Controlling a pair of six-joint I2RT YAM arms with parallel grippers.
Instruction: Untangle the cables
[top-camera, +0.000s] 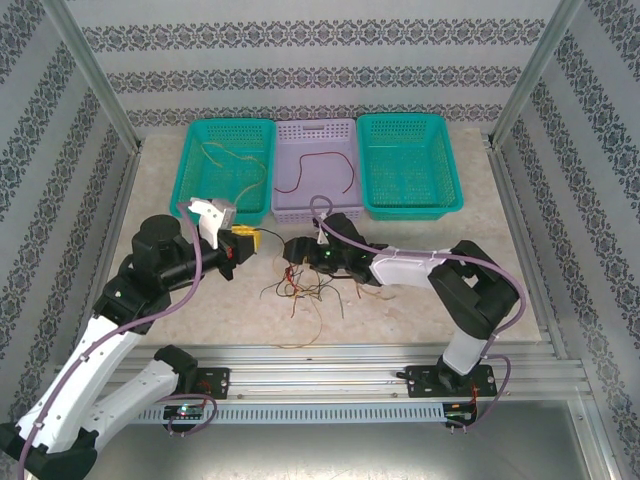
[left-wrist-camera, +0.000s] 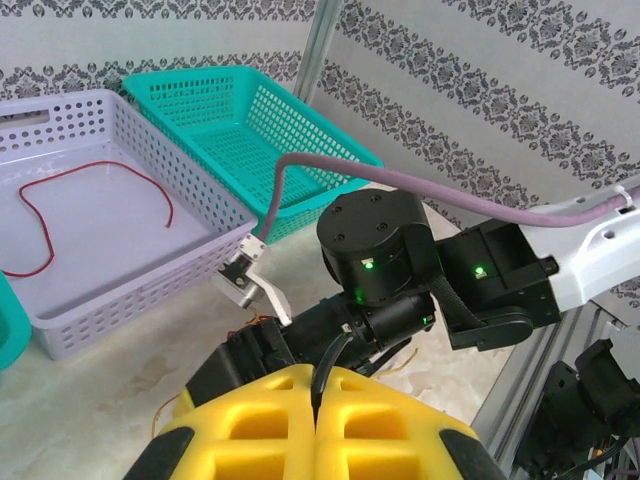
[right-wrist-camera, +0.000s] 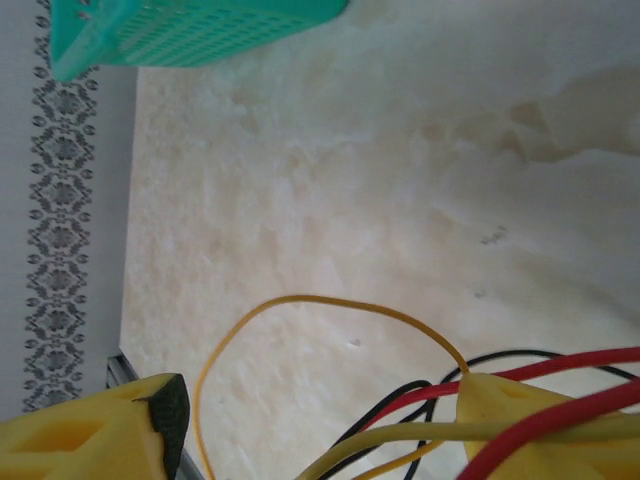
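Yellow fingers of the right gripper stand wide apart with nothing clamped, and the red, black and yellow cables heaped on the table drape across one finger. Close now and it likely bags several strands, dragging the whole knot. Just beside it, the left gripper is pressed tight, so a wrist clash is possible. Bare table lies rightward; the purple basket and teal basket fence the far edge.
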